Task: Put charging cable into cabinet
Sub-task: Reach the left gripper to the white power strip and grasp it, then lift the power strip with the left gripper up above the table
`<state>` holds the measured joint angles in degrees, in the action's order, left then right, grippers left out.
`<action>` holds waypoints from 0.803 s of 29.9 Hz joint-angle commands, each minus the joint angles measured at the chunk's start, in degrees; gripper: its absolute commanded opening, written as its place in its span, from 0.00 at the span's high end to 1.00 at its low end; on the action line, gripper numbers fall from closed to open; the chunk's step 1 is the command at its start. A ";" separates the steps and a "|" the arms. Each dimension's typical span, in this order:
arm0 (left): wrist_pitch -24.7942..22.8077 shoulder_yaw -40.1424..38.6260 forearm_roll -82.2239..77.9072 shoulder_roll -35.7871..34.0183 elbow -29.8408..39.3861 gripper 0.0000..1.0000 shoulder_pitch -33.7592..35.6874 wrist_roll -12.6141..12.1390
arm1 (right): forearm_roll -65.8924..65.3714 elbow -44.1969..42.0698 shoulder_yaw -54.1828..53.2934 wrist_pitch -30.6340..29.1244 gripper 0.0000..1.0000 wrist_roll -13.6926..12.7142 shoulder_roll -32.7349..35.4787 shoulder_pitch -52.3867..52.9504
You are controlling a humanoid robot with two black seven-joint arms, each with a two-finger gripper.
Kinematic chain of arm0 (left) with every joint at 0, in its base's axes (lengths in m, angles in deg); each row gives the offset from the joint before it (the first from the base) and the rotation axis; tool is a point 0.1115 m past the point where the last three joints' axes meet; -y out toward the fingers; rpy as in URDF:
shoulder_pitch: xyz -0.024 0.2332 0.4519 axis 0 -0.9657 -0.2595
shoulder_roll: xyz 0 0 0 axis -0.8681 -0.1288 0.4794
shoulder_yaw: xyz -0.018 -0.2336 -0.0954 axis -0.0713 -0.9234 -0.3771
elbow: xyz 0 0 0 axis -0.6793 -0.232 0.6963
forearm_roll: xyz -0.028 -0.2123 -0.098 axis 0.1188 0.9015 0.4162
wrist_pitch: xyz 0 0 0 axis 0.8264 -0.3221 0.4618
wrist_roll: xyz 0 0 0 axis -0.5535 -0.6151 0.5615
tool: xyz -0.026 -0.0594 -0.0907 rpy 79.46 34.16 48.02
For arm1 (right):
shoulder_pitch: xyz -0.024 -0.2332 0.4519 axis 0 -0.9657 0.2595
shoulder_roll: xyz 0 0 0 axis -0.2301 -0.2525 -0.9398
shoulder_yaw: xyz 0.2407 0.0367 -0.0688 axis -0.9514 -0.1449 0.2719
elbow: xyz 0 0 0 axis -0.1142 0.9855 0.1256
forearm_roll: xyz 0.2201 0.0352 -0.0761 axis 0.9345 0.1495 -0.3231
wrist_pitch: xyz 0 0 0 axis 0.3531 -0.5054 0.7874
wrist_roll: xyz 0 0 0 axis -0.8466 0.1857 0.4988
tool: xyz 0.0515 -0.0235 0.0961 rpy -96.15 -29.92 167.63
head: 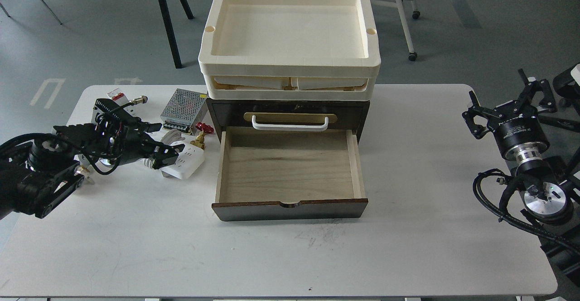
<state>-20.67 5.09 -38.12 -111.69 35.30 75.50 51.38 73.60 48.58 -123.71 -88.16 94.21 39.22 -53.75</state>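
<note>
The charging cable, a white power strip with its cord coiled round the middle, lies on the table left of the cabinet. Its left half is hidden by my left gripper, which is low over it with its fingers apart on either side of the strip's middle. The strip still rests on the table. The cabinet is a dark brown drawer unit. Its lower drawer is pulled out, with nothing in its pale wood inside. My right gripper is open and empty at the table's right edge.
Stacked cream trays sit on the cabinet. A perforated metal power supply and a red-handled brass valve lie just behind the strip. A white breaker with red switch is behind my left arm. Chair and table legs stand behind the table.
</note>
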 commanded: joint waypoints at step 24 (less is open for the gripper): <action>-0.84 -0.26 7.16 -10.03 8.59 0.91 0.40 0.00 | 0.00 0.17 0.36 -0.18 0.00 0.00 0.00 -0.01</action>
<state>-21.39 4.81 -33.13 -117.85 40.22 75.87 51.37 73.60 48.67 -123.35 -88.26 94.21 39.22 -53.75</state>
